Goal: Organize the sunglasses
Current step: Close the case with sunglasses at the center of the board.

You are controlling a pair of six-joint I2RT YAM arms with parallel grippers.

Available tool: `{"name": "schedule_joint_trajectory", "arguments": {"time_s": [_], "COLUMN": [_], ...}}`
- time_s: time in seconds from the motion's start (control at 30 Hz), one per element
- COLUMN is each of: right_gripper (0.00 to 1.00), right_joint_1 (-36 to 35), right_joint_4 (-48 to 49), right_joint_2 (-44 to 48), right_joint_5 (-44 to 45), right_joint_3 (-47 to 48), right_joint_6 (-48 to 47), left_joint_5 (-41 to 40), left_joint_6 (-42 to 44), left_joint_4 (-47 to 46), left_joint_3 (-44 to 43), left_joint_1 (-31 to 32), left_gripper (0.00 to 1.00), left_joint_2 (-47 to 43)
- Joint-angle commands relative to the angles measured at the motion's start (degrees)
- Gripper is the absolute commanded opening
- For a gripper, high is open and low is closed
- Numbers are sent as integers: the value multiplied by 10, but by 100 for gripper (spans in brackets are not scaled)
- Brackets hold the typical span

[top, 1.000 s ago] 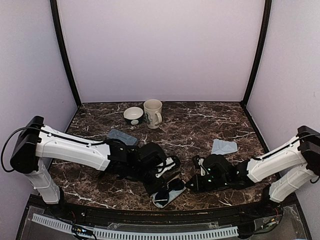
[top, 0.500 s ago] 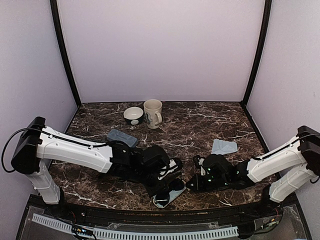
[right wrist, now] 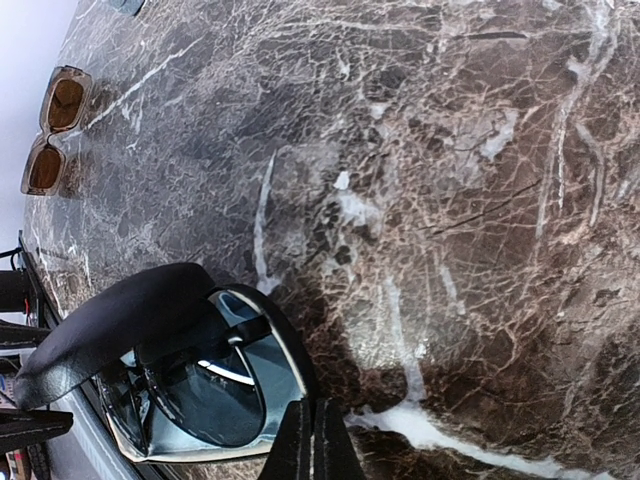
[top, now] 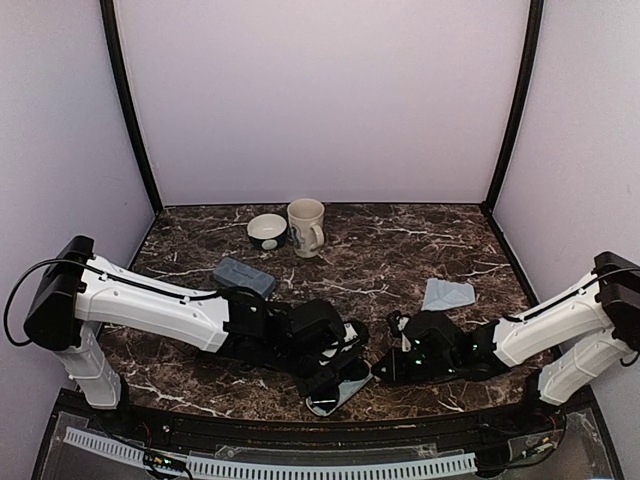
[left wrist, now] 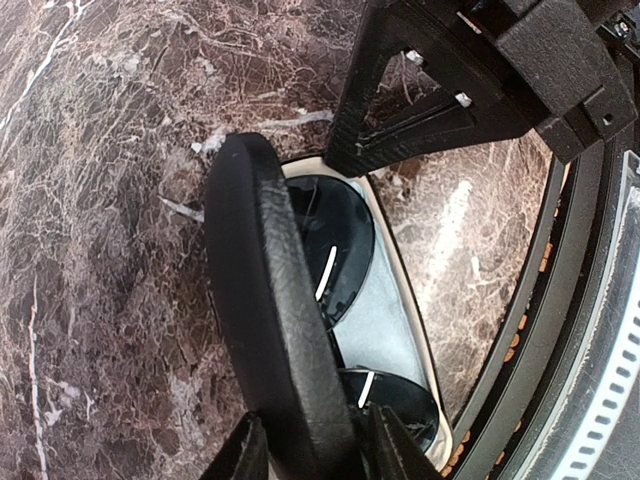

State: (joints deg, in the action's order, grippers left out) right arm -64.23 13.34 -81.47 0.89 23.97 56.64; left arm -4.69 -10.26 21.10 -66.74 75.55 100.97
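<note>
The black oblong case (top: pixel 345 392) lies open near the table's front edge, with the black thin-framed sunglasses (left wrist: pixel 338 250) folded on its pale lining (left wrist: pixel 388 325). My left gripper (left wrist: pixel 312 455) is shut on the case's black lid (left wrist: pixel 265 300) and holds it tilted over the case; in the top view this gripper (top: pixel 335 362) sits just left of the case. My right gripper (right wrist: pixel 314 445) is shut, with its tips against the case's right rim (right wrist: pixel 292 372). The brownish sunglasses (right wrist: pixel 55 130) lie open on the marble far off to the left, and they are hidden in the top view.
A grey-blue rectangular case (top: pixel 243 276) lies behind my left arm. A pale blue cloth (top: pixel 447 293) lies at the right. A cream mug (top: pixel 306 226) and a dark bowl (top: pixel 267 231) stand at the back. The black front rail (left wrist: pixel 560 330) runs close by the case.
My left gripper has barely moved, still holding the lid tilted over the case. The right gripper has stayed at the case's right rim.
</note>
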Motion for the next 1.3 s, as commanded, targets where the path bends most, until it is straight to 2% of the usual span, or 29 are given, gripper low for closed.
{"name": "schedule_joint_trajectory", "arguments": {"time_s": [0.0,0.43,1.27], "right_gripper": [0,0,0], "right_joint_1": [-12,-25,-41], "right_joint_4": [14,20,40], "right_joint_2": [-12,-18,-37], "right_joint_5": [10,18,28], "right_joint_3": [0,2,12], "right_joint_6": [-6,0,14], "left_joint_5": [150,202,243], "left_joint_6": [31,41,77], "left_joint_4": [-60,-78,-57], "left_joint_3": [15,12,-11], "left_joint_1": [33,41,67], "left_gripper": [31,30,44], "left_joint_2": [70,108,141]}}
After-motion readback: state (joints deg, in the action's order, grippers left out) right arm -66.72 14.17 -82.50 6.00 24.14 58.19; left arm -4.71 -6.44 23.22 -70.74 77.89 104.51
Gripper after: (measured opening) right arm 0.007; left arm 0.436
